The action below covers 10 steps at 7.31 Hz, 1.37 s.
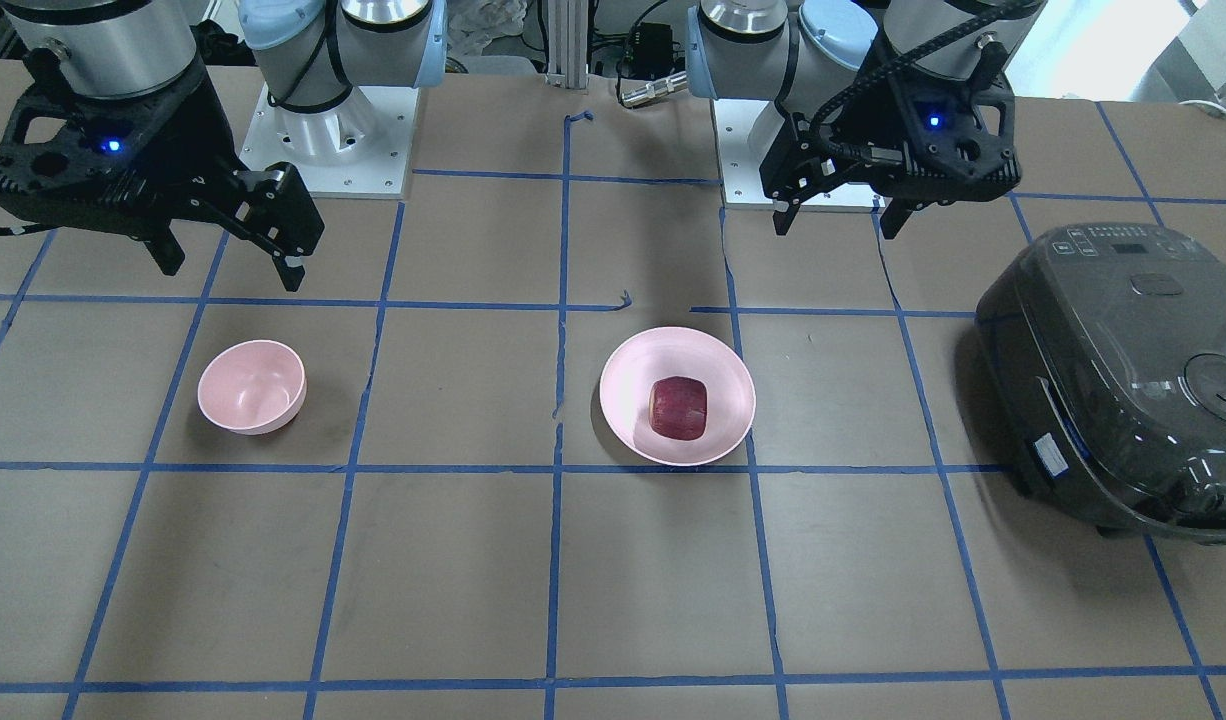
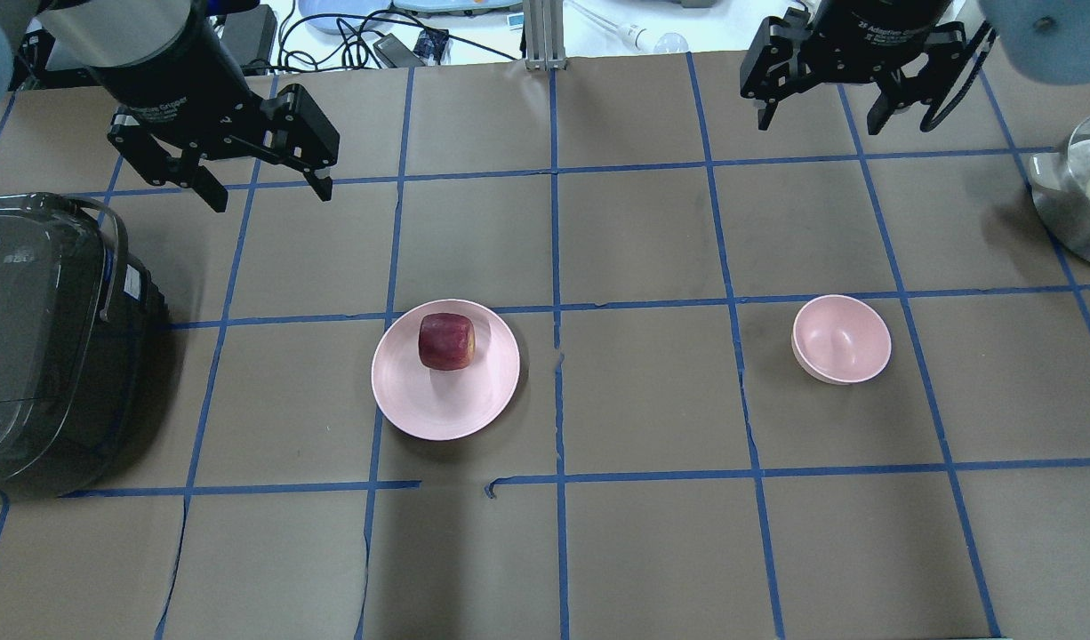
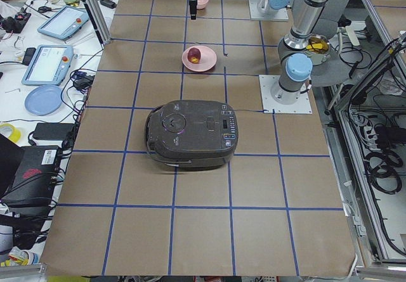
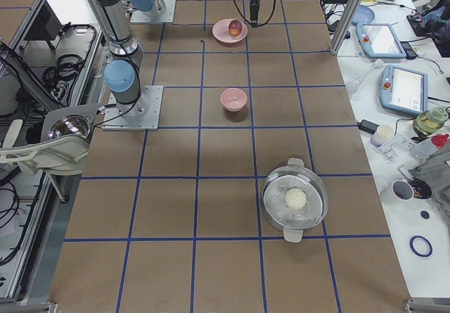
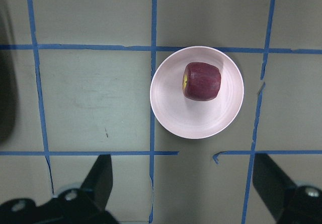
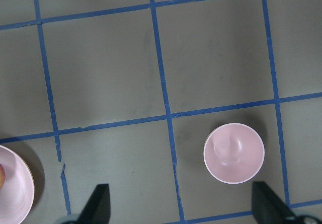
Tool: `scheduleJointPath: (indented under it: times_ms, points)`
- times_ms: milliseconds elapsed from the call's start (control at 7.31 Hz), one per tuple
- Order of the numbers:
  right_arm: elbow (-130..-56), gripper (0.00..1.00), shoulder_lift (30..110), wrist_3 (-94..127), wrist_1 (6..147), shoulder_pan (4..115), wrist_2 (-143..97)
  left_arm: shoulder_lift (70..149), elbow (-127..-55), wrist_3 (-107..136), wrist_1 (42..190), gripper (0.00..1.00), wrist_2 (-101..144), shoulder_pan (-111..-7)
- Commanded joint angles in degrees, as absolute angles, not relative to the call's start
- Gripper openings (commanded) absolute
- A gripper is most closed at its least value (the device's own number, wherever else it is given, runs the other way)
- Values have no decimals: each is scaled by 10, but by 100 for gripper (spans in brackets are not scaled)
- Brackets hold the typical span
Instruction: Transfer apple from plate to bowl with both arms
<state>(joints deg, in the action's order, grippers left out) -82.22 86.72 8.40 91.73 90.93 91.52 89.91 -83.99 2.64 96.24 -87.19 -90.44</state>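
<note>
Got a small dark red apple [image 2: 446,340] sitting on the wide shallow pale pink plate [image 2: 438,409], toward its far edge. Small deep pale pink bowl [image 2: 841,339] well off to its right. Further back, black left gripper [image 2: 270,199] and black right gripper [image 2: 819,126] hanging above the table, both spread wide.

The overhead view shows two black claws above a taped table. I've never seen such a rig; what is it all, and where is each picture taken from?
Those claws are two-finger grippers on two robot arms: the left gripper and the right gripper, both open, holding nothing, above the table. Two pictures look down from the table's long sides, two from its ends, two from cameras on the wrists. An apple sits on a wide pink plate; a smaller pink bowl stands empty, apart from it. A dark cooker and a metal pot sit toward opposite ends.
</note>
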Motion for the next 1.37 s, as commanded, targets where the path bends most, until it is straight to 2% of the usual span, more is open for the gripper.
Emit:
scheduleJointPath:
  times_ms: [0, 1232]
  points:
    - [-824, 100, 867, 83, 918, 909, 916, 899, -840, 26, 962, 100, -871, -904]
    - [-824, 100, 867, 83, 918, 909, 914, 896, -842, 25, 960, 100, -896, -909]
